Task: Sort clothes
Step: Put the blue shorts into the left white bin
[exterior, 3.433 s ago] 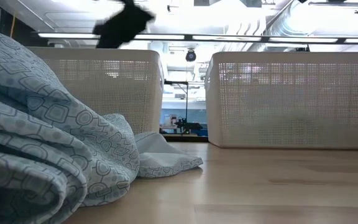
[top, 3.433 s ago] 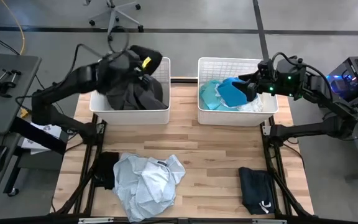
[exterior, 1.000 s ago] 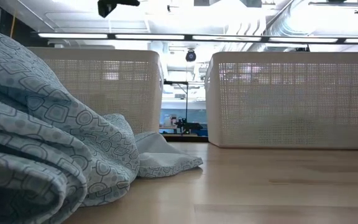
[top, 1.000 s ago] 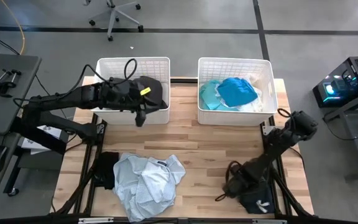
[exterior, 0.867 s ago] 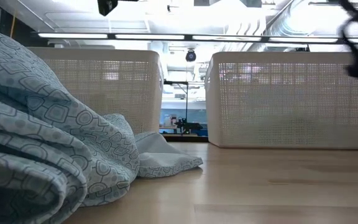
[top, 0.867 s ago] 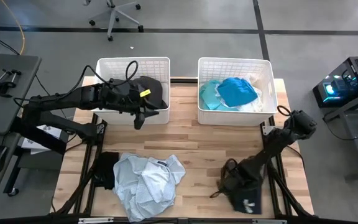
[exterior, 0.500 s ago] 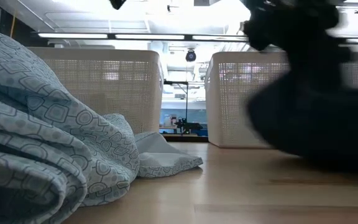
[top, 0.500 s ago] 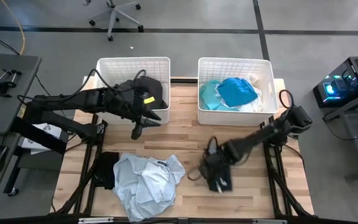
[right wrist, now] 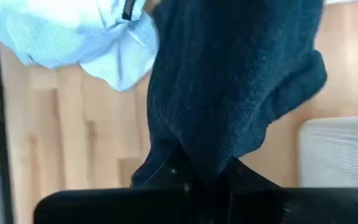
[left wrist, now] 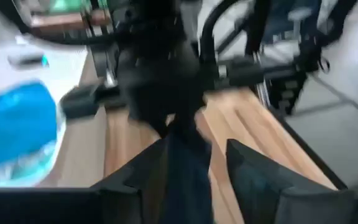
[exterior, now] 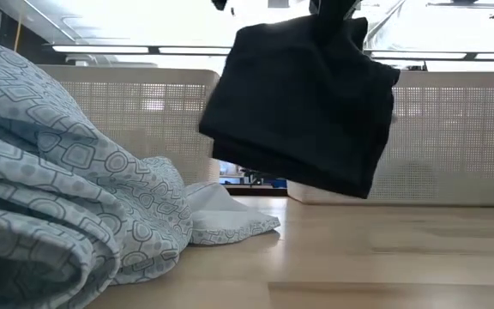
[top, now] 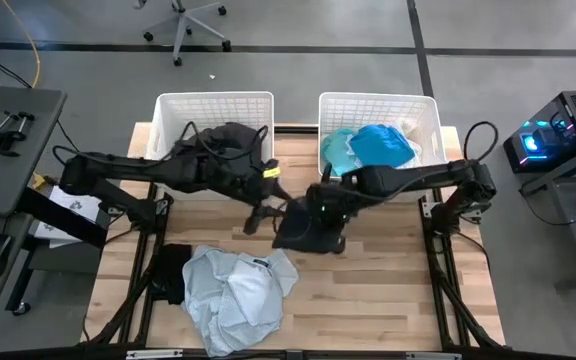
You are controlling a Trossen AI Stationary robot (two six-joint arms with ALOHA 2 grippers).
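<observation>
Right tool (top: pixel 320 203) clamped on dark garment (top: pixel 308 228) hanging above tabletop (top: pixel 388 290) middle, left tool (top: pixel 263 213) fingers apart just beside it, pale blue shirt (top: pixel 236 293) near front-left edge.

No text, label, brand, number or sign can be read in any view. A small yellow tag (top: pixel 269 172) on the left arm is too small to make out.
</observation>
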